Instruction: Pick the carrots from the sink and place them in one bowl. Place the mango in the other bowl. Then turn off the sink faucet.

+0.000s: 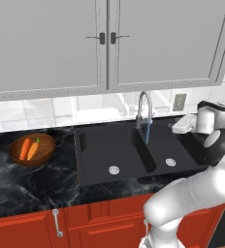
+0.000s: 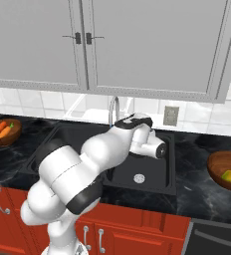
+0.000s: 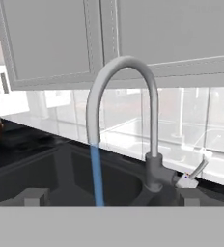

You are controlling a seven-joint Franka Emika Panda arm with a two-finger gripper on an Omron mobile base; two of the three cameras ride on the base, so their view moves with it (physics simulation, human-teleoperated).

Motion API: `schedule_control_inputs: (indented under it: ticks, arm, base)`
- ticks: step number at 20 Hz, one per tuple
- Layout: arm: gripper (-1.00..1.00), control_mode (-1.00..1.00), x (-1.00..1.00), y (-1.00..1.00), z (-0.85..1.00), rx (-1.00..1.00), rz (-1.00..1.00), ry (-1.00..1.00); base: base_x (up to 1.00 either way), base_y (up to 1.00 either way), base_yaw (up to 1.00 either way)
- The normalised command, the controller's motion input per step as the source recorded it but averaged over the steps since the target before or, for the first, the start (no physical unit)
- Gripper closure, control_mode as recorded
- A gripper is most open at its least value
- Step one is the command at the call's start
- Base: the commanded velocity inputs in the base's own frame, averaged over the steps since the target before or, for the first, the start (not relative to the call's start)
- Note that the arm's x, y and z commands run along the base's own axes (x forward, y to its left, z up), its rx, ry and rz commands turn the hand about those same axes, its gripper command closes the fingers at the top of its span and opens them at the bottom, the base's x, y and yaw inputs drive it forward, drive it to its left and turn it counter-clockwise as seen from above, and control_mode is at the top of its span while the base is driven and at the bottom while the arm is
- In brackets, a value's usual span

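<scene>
Two dark fingertips of the pincer (image 3: 109, 195) rise at the bottom of the hand view, one at each side and far apart, so the pincer stands open with nothing between its fingers. Just beyond them stands the sink faucet (image 3: 126, 101), its silver gooseneck arching up and over to the left, and a blue stream of water (image 3: 98, 176) falls from its spout straight down into the sink (image 3: 51, 169) between the two fingertips. At the faucet's base on the right a small lever handle (image 3: 197, 171) sticks out, tilted up and away; it lies above and just beside the right-hand fingertip, not touching it. From the left base view the faucet (image 1: 144, 109) stands behind the divider of the black double sink (image 1: 114, 150), and the white hand hangs near it on the right, over the far edge of the right basin. On the dark marble table (image 1: 32, 184) to the left of the sink sits one bowl (image 1: 32, 149) with the two carrots (image 1: 29, 148) lying side by side in it. In the right base view the other bowl (image 2: 227, 170) sits on the table well right of the sink, holding the mango (image 2: 229, 175). Grey wall cabinets (image 1: 104, 43) hang above.
</scene>
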Motion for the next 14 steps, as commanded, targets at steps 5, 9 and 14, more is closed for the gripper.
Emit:
schedule_control_inputs:
  ticks: [5, 9, 14]
  arm:
    - [-1.0, -1.0, 0.23, 0.0, -0.08, 0.01, 0.0, 0.0]
    - [-1.0, -1.0, 0.25, 0.0, -0.01, 0.02, 0.0, 0.0]
    - [-1.0, -1.0, 0.3, 0.0, 0.0, 0.05, 0.0, 0.0]
  base:
    - [0.0, 0.0, 0.0]
    - [0.0, 0.0, 0.0]
    - [0.0, 0.0, 0.0]
